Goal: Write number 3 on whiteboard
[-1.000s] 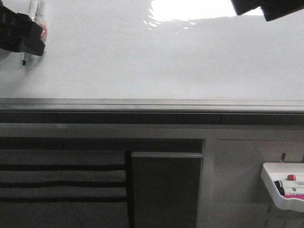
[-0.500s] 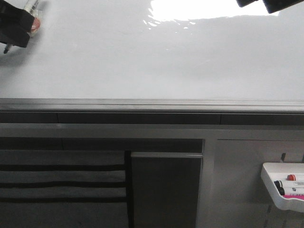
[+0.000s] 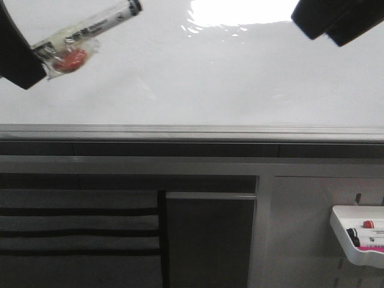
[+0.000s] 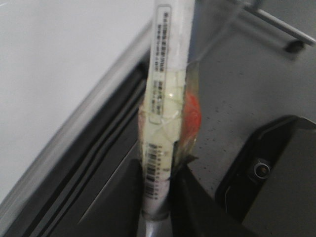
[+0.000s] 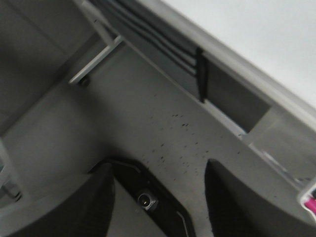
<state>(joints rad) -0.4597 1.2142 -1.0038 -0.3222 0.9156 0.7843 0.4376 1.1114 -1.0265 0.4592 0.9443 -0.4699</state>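
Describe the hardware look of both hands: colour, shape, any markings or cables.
Both are matte black with no markings or cables visible. The left hand shows in the front view as a dark blocky wedge at the upper-left corner. The right hand has two broad, rounded dark fingers. In the front view it appears as two angular black blocks.
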